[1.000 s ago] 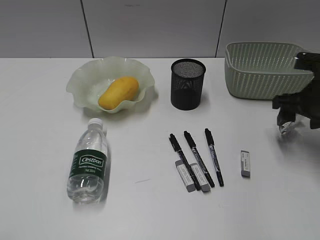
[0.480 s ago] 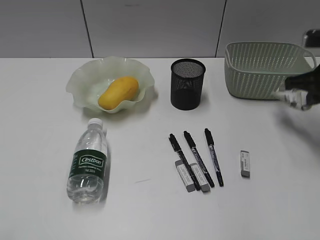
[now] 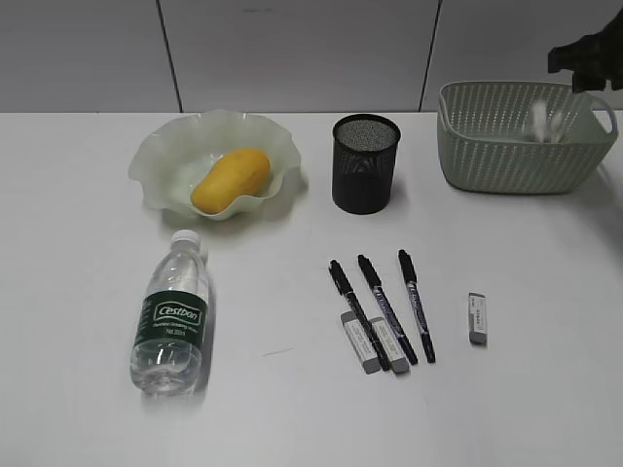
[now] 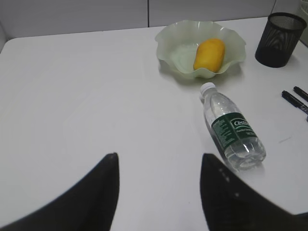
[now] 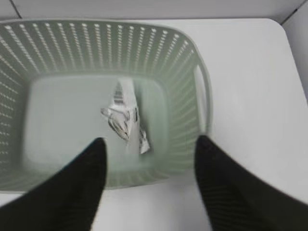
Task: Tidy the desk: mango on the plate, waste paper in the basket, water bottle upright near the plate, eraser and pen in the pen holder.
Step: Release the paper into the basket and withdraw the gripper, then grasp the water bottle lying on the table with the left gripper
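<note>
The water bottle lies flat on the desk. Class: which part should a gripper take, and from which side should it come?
Grip the water bottle across its labelled middle, coming from above. It lies on its side, cap toward the plate, so the round body offers two opposite flanks there. The left gripper is open and nearest. The neck is narrower and would probably leave the heavier base hanging.

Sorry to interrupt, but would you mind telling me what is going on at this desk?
The right claw hangs open over the basket, and the waste paper shows blurred inside it. The mango lies on the plate. The water bottle lies on its side; pens and erasers sit outside the pen holder. The left claw is open, holding nothing.
</note>
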You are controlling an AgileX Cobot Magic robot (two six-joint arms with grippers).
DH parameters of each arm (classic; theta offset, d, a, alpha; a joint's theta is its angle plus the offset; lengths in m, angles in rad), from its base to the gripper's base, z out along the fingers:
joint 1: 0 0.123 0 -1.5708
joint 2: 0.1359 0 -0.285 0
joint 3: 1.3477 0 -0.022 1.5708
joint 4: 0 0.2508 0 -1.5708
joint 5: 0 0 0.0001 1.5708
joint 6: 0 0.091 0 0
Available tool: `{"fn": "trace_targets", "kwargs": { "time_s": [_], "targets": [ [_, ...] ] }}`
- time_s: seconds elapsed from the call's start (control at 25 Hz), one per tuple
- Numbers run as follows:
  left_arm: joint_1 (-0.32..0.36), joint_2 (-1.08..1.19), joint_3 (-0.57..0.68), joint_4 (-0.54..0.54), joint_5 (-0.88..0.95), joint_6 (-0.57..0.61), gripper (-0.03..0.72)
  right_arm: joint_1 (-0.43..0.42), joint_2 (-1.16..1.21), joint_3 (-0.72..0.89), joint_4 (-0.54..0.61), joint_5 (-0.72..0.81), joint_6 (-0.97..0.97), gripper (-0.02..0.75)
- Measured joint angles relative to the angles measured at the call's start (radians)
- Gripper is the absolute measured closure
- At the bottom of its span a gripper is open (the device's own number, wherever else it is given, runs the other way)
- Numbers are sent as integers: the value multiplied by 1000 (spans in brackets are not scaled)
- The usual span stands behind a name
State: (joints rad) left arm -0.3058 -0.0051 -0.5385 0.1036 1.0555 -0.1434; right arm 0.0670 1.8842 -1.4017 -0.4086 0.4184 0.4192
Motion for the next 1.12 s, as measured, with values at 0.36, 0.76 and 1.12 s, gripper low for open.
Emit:
{"fn": "trace_targets", "kwargs": {
  "time_s": [0.36,0.76,1.12],
  "targets": [
    [0,0,0,0,0,0,285,-1,-438,273,70,79,-125,212],
    [0,77,0,-4,-2,2,284,0,-1324,735,445,645,-394,214],
    [0,681,-66,-104,-244,52,173,1,-1866,782,531,795,-523,209]
  ]
}}
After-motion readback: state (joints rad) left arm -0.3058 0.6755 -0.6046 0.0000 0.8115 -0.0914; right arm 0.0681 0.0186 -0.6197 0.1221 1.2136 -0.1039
